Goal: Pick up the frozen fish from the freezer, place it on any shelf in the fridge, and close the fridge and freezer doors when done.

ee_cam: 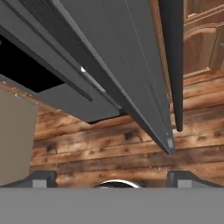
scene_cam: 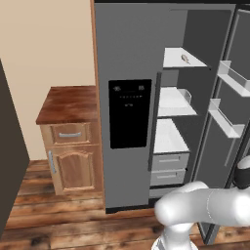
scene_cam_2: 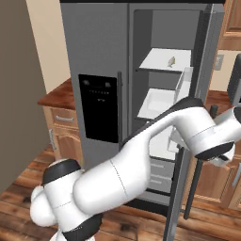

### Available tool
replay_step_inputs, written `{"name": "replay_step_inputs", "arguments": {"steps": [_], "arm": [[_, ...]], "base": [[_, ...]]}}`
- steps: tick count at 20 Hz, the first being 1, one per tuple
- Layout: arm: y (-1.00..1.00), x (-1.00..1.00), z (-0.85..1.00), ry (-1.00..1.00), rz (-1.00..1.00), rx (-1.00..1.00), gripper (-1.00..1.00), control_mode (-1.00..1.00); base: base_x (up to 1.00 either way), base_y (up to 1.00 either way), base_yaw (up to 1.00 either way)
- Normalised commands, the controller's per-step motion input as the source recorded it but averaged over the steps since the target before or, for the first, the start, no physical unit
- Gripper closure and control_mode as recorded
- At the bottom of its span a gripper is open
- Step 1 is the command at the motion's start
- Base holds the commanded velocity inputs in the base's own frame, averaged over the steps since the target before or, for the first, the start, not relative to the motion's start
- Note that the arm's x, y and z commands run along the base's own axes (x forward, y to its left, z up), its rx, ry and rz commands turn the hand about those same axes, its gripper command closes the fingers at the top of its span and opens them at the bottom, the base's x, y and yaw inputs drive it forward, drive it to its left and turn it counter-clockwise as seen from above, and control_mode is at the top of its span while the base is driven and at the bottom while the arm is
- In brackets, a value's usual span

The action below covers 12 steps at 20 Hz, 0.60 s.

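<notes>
On the top shelf (scene_cam: 172, 59) of the fridge, the frozen fish (scene_cam: 185, 59) is found lying flat. It is judged light, stiff and slippery, best gripped across its narrow middle. The gripper (ee_cam: 111, 180) is seen parted, nothing held, beside the open fridge door (ee_cam: 131, 78).

I am working in a home kitchen: fridge (scene_cam: 128, 44), wooden cabinet (scene_cam: 73, 161) with worktop (scene_cam: 68, 102), plank floor (scene_cam: 73, 224).
</notes>
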Motion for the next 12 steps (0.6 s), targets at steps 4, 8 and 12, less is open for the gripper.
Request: {"name": "replay_step_inputs", "arguments": {"steps": [4,8,12], "arm": [[-0.82,0.25,-0.14,0.00,0.01,0.00,-1.00,-1.00],[-0.29,0.01,-0.16,-0.02,0.00,0.00,-1.00,-1.00],[-0.24,0.04,-0.39,-0.14,0.00,-0.04,-1.00,-1.00]], "base": [[0.00,0.00,0.00],[0.00,0.00,0.00],[0.00,0.00,0.00]]}}
